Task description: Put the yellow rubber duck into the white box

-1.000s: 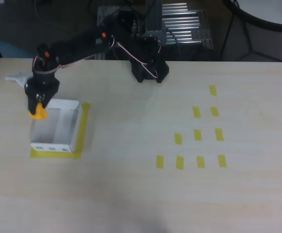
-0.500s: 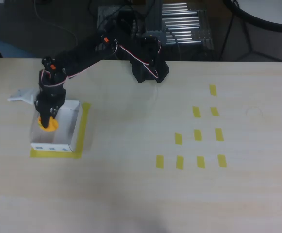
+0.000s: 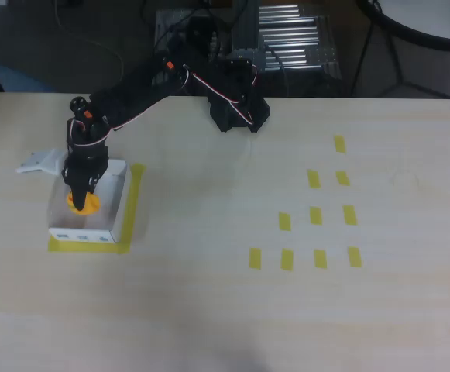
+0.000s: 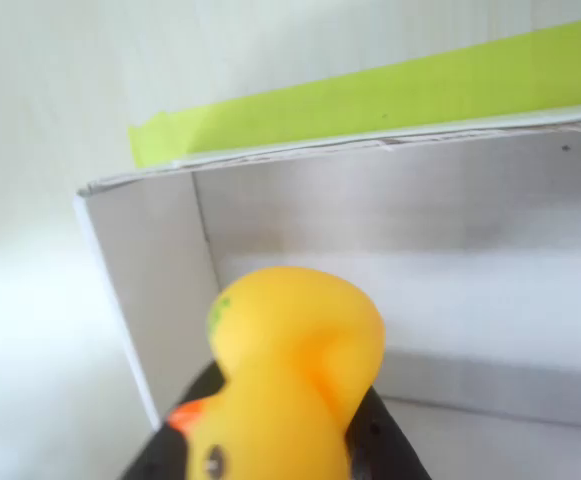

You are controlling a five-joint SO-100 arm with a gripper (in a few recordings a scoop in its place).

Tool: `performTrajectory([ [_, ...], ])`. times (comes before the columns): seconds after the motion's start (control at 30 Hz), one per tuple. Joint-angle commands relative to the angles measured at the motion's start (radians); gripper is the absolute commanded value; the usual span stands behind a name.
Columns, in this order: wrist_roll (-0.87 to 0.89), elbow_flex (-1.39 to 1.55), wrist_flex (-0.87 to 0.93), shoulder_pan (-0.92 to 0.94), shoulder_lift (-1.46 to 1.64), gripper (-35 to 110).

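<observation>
Duck [image 3: 83, 203] sits in our opening gripper [image 3: 80, 198], low inside the box [image 3: 118, 203]; we are letting go.

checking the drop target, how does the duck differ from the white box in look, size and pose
The duck is rounded and orange-yellow; the white box is rectangular with thin straight walls. The duck is much smaller, taking up a small part of the box's floor area. The duck is between the gripper's fingers, while the box sits flat on the table inside a yellow tape outline.

Arm stretched left, wrist bent down, gripper [image 3: 80, 198] opening.
</observation>
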Motion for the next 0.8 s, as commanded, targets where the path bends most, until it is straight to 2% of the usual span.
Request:
performTrajectory([
  [0.0, -0.057, 0.011, 0.006, 0.002, 0.040, 18],
  [0.4, -0.124, 0.017, 0.026, 0.002, 0.044, 28],
  [0.77, -0.149, 0.057, 0.005, 0.008, 0.095, 45],
])
